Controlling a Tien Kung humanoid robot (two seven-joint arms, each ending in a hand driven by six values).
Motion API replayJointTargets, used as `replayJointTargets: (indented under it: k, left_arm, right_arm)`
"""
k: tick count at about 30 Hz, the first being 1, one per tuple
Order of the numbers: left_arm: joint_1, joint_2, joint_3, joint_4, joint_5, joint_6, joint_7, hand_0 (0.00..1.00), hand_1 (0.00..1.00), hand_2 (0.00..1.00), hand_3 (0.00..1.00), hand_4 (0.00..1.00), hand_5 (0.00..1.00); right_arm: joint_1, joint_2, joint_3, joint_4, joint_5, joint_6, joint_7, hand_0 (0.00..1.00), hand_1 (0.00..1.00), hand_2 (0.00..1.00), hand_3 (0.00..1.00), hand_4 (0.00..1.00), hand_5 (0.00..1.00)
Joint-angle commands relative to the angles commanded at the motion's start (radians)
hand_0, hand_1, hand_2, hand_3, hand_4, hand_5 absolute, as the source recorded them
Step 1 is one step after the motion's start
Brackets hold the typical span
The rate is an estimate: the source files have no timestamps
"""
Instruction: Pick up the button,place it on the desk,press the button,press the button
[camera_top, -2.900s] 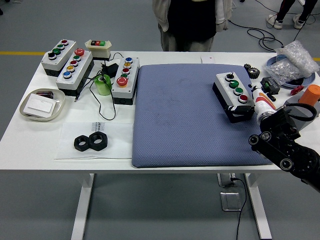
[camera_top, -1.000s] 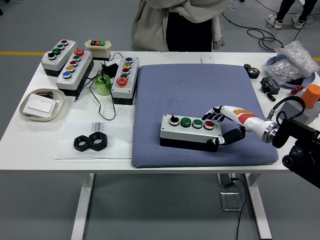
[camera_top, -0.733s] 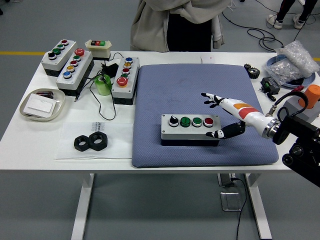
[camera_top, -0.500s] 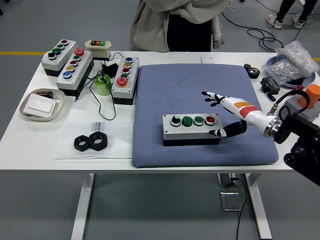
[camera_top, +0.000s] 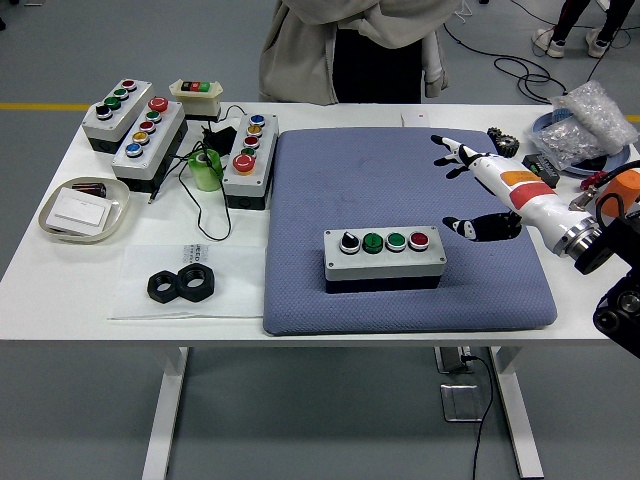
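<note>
Grey 4-button control box (camera_top: 385, 256) set on the blue mat (camera_top: 330, 200); right hand (camera_top: 478, 195), released, should press next.

The robot's right arm, black at the joints with a silver wrist cuff (camera_top: 578, 240), enters from the right edge and reaches leftward over the table. Its white forearm shell carries an orange patch. The right hand (camera_top: 478, 190), white with black fingers, is held above the surface with nothing in its grasp. The four fingers (camera_top: 447, 150) are spread and extended toward the far left, while the black thumb (camera_top: 470, 227) points left below them, well apart from the fingers. The hand appears to touch nothing, though its height is hard to judge from this angle.
</note>
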Motion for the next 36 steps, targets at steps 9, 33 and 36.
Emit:
replayJointTargets:
  k: [9, 33, 36]
  left_arm:
    - [0.004, -0.001, -0.007, 0.0, 0.012, -0.001, 0.003, 0.75, 0.788, 0.863, 0.784, 0.553, 0.998]
    - [0.0, 0.0, 0.002, -0.001, -0.001, 0.0, -0.001, 0.751, 0.788, 0.863, 0.784, 0.551, 0.998]
    - [-0.001, 0.0, 0.003, -0.001, -0.002, 0.0, 0.0, 0.75, 0.788, 0.864, 0.784, 0.552, 0.998]
  right_arm:
    - [-0.009, 0.005, -0.036, 0.003, -0.049, 0.05, -0.017, 0.175, 0.002, 0.123, 0.666, 0.545, 0.002]
    - [0.016, 0.022, -0.117, -0.034, -0.078, 0.115, -0.072, 0.13, 0.002, 0.079, 0.637, 0.526, 0.002]
    - [0.023, 0.029, -0.137, -0.043, -0.089, 0.122, -0.082, 0.134, 0.002, 0.08, 0.639, 0.529, 0.002]
